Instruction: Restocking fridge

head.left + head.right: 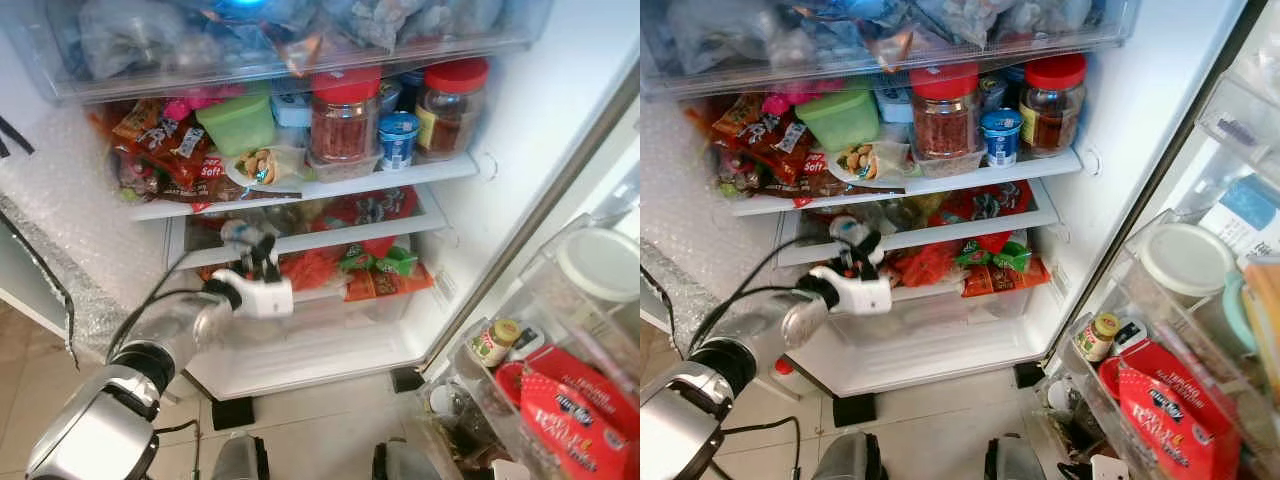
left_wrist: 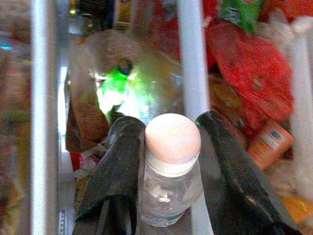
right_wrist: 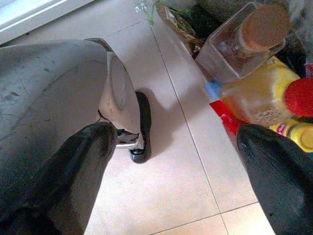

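The fridge stands open before me. My left gripper (image 1: 256,252) reaches in at the second shelf (image 1: 340,238) and is shut on a small clear bottle (image 2: 170,166) with a pale cap (image 1: 236,232). In the left wrist view the two black fingers (image 2: 117,161) press the bottle's neck from both sides, right in front of the white shelf rail. Behind the rail lie red and green snack bags (image 1: 355,262). My right gripper (image 3: 178,134) hangs open above the tiled floor, holding nothing.
The shelf above carries a red-lidded jar (image 1: 343,120), a second jar (image 1: 450,95), a green tub (image 1: 238,122), a small cup (image 1: 397,138) and snack packets (image 1: 160,145). The door rack at right holds a small jar (image 1: 493,342), a red pack (image 1: 570,410) and a white-lidded tub (image 1: 600,262).
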Available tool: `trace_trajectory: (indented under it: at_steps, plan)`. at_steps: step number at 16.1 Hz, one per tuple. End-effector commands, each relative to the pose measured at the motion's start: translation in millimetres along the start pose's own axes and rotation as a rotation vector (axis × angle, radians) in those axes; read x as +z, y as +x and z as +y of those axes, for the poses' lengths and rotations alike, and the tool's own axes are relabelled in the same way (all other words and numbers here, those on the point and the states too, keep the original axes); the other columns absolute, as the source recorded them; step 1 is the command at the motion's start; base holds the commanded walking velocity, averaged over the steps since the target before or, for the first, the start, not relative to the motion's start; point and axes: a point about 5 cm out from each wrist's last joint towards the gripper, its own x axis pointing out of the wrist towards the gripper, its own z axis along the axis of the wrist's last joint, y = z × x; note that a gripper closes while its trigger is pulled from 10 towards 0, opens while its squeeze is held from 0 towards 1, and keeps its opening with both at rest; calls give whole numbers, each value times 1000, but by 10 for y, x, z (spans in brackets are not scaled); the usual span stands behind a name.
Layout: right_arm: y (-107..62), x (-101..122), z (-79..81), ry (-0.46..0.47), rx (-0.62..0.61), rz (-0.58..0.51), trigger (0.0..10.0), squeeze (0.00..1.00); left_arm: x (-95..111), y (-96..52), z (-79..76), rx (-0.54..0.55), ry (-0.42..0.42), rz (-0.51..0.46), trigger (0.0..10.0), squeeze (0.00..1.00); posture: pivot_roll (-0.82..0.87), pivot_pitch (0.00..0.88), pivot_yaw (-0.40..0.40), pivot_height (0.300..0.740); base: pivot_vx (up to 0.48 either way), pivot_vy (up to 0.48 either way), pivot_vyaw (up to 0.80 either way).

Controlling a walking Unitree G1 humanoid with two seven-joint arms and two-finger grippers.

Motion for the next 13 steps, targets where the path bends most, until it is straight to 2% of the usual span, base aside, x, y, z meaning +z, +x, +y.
trace_trajectory:
  at_steps: [1, 4, 8, 13]
  plan:
    - [-14, -141, 75, 18, 26, 44, 10000, 0, -38, 16, 52, 2, 58, 2, 10000, 0, -103, 143, 37, 650, 0, 0, 0]
    - [-27, -169, 54, 23, 19, 43, 10000, 0, -104, 45, 86, -1, 85, 51, 10000, 0, -131, 173, 42, 650, 0, 0, 0]
    - [-52, -219, 8, 20, 8, 49, 10000, 0, -199, 44, 140, 23, 67, 128, 10000, 0, -156, 197, 29, 650, 0, 0, 0]
    - [-76, -258, -46, 7, -1, 59, 10000, 0, -291, 69, 278, 71, -18, 226, 10000, 0, -163, 211, 9, 650, 0, 0, 0]
